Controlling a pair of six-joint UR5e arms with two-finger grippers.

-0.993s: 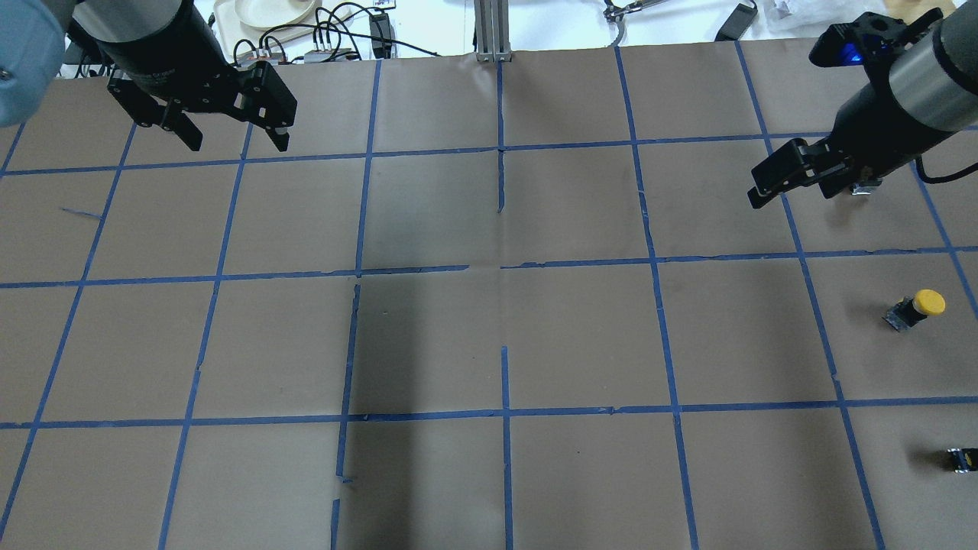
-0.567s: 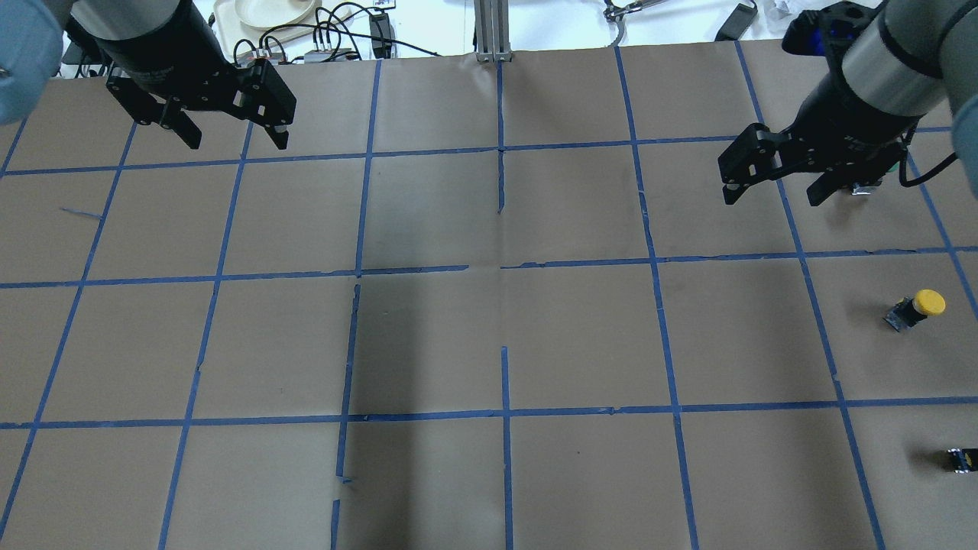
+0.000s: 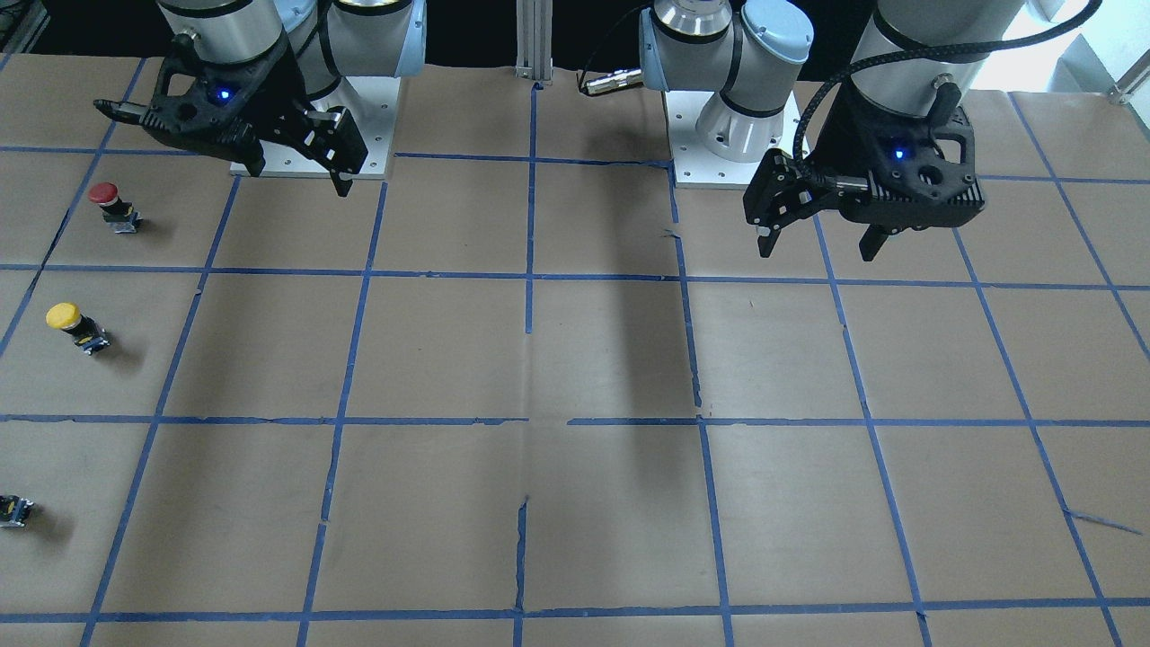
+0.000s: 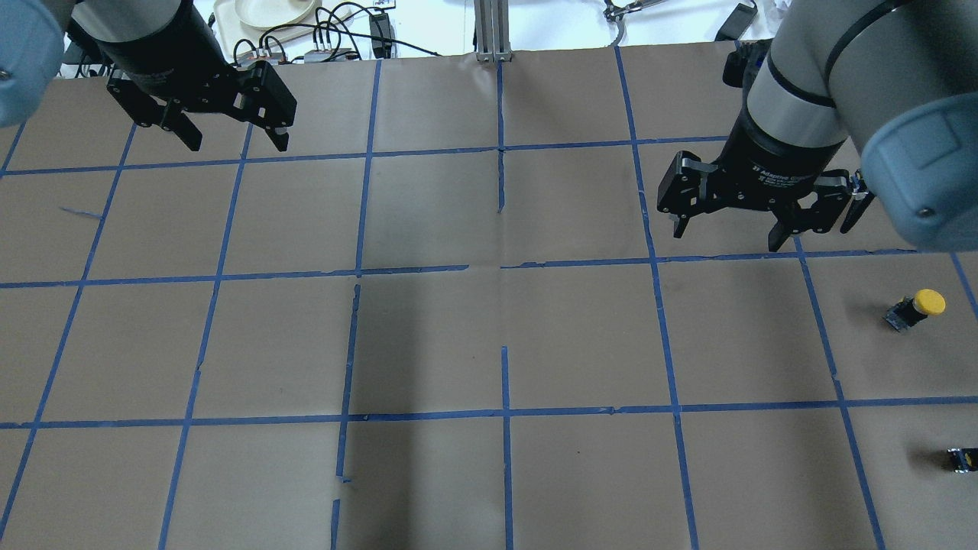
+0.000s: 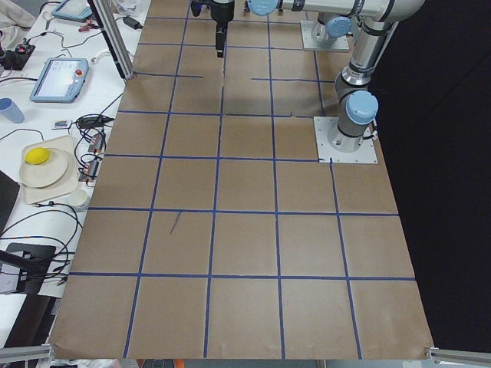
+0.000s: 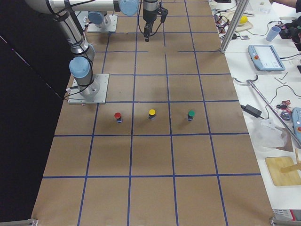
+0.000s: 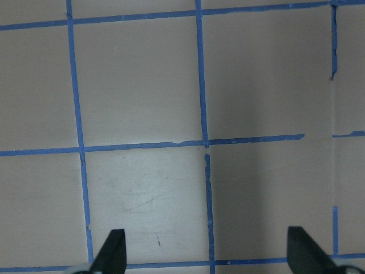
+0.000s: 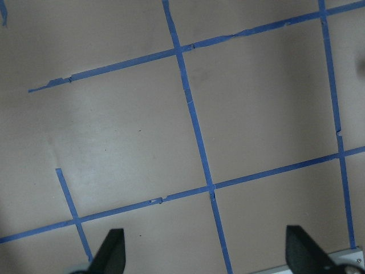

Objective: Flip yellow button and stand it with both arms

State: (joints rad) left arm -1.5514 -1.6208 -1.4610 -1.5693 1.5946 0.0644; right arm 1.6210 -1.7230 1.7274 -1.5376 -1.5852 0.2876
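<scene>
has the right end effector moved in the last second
Yes. In the overhead view the right end effector has swung leftward and down toward the horizontal tape line, while the yellow button has stayed put.

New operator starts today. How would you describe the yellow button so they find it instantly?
On the brown, blue-taped table, three small buttons sit in a row near the robot's right end. The yellow button is the middle one, between the red-capped button and the green-capped button.

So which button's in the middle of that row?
The yellow button, flanked by the red button on the robot's side and the green button on the far side.
</scene>
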